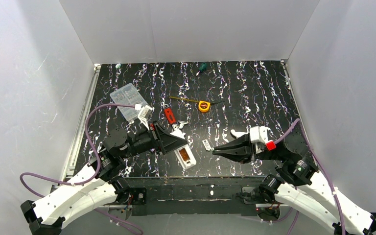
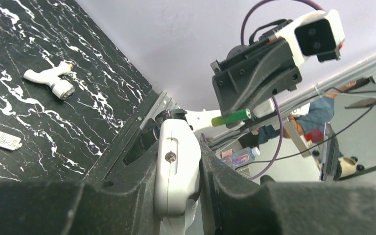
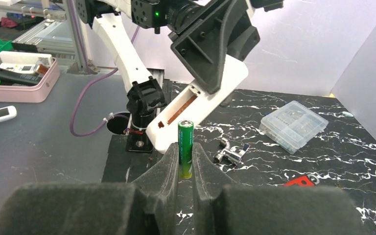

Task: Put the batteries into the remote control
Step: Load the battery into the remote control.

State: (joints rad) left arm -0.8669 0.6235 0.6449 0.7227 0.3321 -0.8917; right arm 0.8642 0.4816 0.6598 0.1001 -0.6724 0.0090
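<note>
My left gripper [image 1: 179, 146] is shut on the white remote control [image 1: 185, 157] and holds it above the table's front edge. Its open battery bay [image 3: 180, 111] shows orange inside and faces the right arm. In the left wrist view the remote's end [image 2: 176, 166] sits clamped between the fingers. My right gripper [image 1: 215, 151] is shut on a green battery [image 3: 185, 146], which sticks out past the fingertips. The battery also shows in the left wrist view [image 2: 232, 117]. It points at the remote and stops a short gap from it. No other battery shows.
A clear plastic box [image 1: 127, 100] lies at the back left. A red-handled tool [image 1: 170, 115], a yellow tape measure [image 1: 204, 105], a green screwdriver [image 1: 202, 67], a white tap-shaped piece [image 1: 237, 132], a silver fitting [image 3: 230, 152] and a small white labelled piece lie on the black marbled table.
</note>
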